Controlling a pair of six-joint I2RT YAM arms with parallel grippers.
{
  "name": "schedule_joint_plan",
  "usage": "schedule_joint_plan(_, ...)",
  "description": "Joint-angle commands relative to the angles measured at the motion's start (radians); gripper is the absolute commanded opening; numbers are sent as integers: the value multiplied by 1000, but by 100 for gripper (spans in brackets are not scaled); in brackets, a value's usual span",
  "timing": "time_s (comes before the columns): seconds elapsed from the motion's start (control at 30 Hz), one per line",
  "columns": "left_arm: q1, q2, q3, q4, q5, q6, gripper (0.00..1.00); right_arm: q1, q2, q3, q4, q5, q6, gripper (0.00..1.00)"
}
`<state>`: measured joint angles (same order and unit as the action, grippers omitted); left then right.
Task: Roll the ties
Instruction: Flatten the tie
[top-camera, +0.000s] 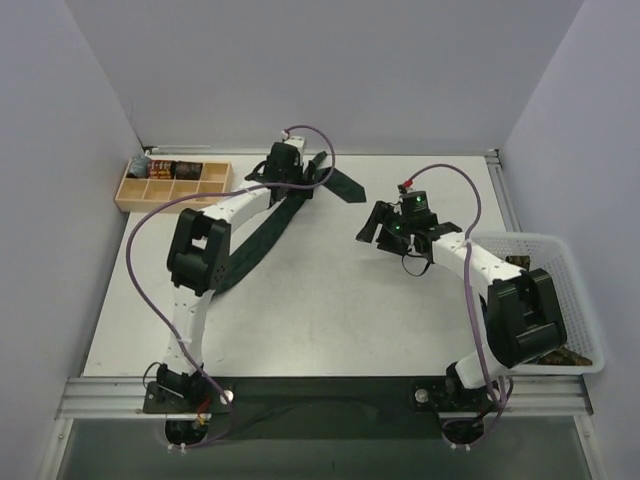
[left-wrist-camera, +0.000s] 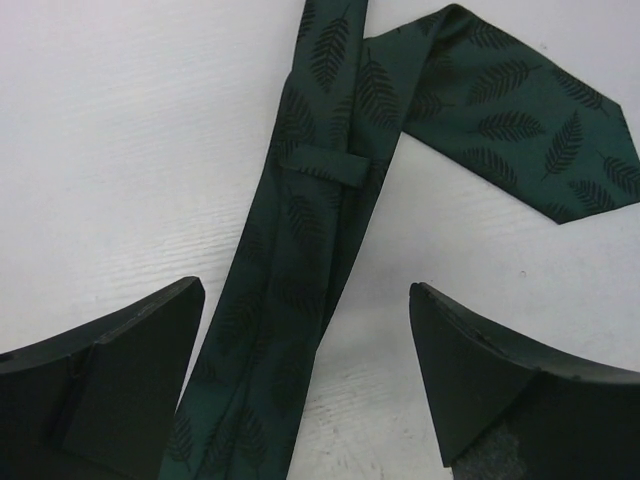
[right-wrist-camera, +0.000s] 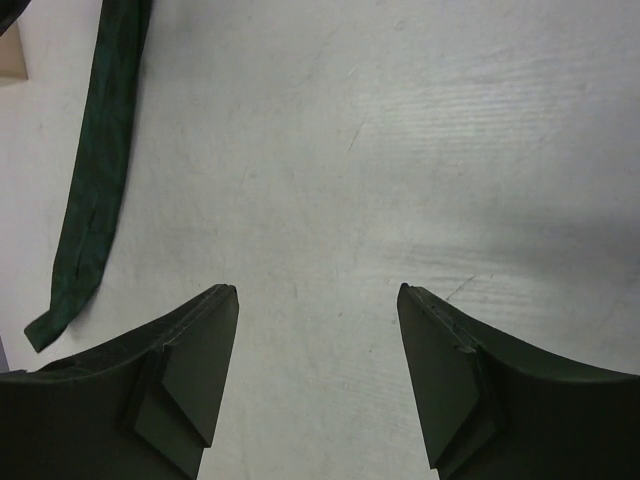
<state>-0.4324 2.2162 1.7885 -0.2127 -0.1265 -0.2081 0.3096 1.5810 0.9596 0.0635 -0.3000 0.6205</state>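
A dark green tie with a faint leaf pattern (top-camera: 255, 240) lies slantwise on the white table, its wide pointed end (top-camera: 345, 184) folded back to the right. My left gripper (top-camera: 288, 180) is open and empty just above the tie near the fold. In the left wrist view the tie's strip (left-wrist-camera: 300, 230) runs between my open left gripper (left-wrist-camera: 305, 292), nearer the left finger, and the wide tip (left-wrist-camera: 520, 120) lies at the upper right. My right gripper (top-camera: 375, 226) is open and empty over bare table (right-wrist-camera: 317, 290). The tie's narrow end (right-wrist-camera: 90, 200) lies to its left.
A wooden divided tray (top-camera: 205, 189) at the back left holds a few small rolled items (top-camera: 163, 168). A white plastic basket (top-camera: 580, 290) at the right edge holds brown fabric (top-camera: 518, 262). Purple cables (top-camera: 150, 225) loop off both arms. Grey walls close in the table.
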Motion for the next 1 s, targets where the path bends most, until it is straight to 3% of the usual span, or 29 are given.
schedule_joint_plan(0.0,-5,65,101,58,71,81,92,35,-108,-65,-31,16,-15,66)
schedule_joint_plan(0.1,-9,112,123,79,79,104,83,68,-160,-103,-42,19,-21,66)
schedule_joint_plan(0.27,-8,172,172,33,97,121,81,94,-223,-143,-57,-1,-50,66)
schedule_joint_plan(0.4,-9,246,259,-111,126,108,76,106,-277,-174,-60,-13,-68,65)
schedule_joint_plan(0.53,-11,237,230,-247,162,84,69,108,-318,-205,-89,15,-64,66)
schedule_joint_plan(0.63,-29,163,100,-324,197,56,66,106,-337,-205,-109,33,-68,66)
schedule_joint_plan(0.8,-133,-62,-296,-301,186,33,65,105,-349,-176,-129,126,-64,66)
schedule_joint_plan(0.97,-235,-286,-561,-249,169,7,65,100,-308,-124,-137,228,-42,65)
